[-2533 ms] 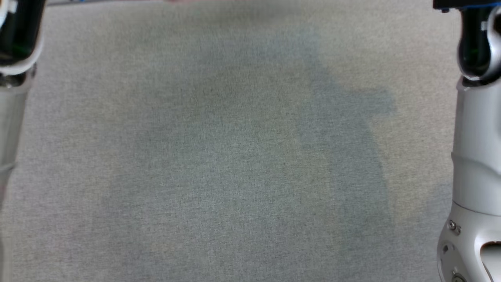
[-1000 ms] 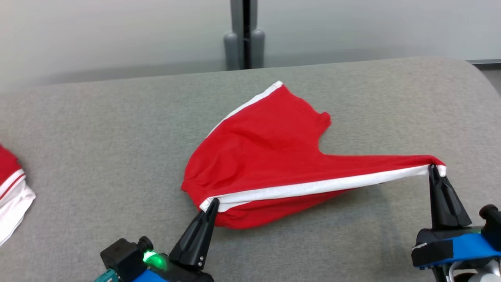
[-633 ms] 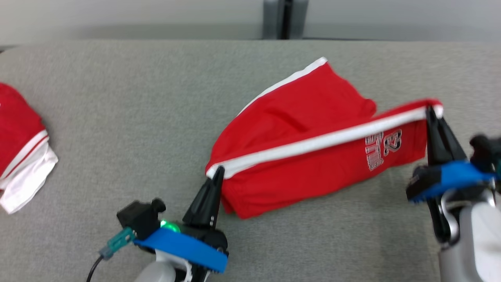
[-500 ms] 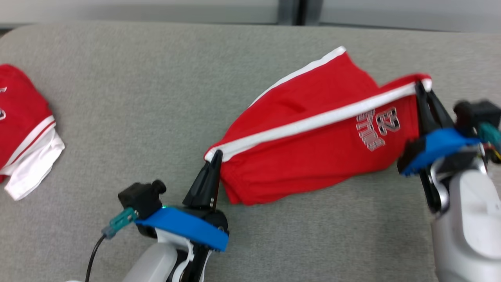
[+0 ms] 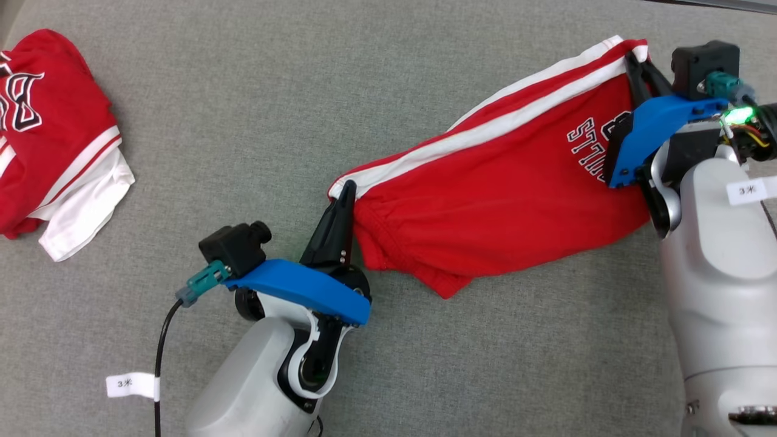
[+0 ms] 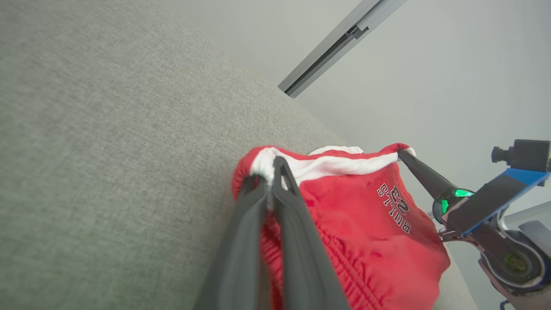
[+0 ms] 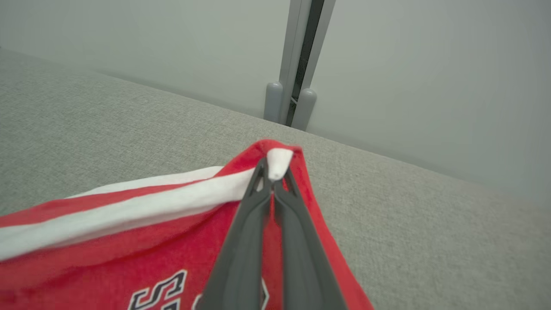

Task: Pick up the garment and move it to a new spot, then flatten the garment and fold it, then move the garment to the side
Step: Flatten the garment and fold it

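Across the middle and right of the grey desk (image 5: 273,91), the red garment (image 5: 504,188), a pair of shorts with white side stripes, hangs stretched between the 2 tools. Near the desk's middle, the left tool (image 5: 347,189) has its 2 dark fingers pressed together on the white-striped corner at the gathered waistband end. At the far right, the right tool (image 5: 632,57) is clamped just as tightly on the other end of the same stripe. The stripe runs almost straight from one tool to the other, slanting from near left to far right. Below it the red cloth sags in loose folds, with white outlined lettering showing beside the right tool. Whether the lowest fold touches the desk I cannot tell.

From the left wrist, the left tool (image 6: 269,176) shows the white hem bunched between its tips, the garment (image 6: 344,215) spreading away to the right, and the right tool (image 6: 404,154) gripping the far corner. From the right wrist, the right tool (image 7: 270,174) is fully closed, with a small white tab of the garment (image 7: 129,215) poking up past its tips.

A second garment (image 5: 54,133), red and white, lies crumpled at the far left of the desk, well apart from the first. Beyond the desk's far edge stand a pale wall (image 7: 129,38) and a grey post (image 7: 297,64).
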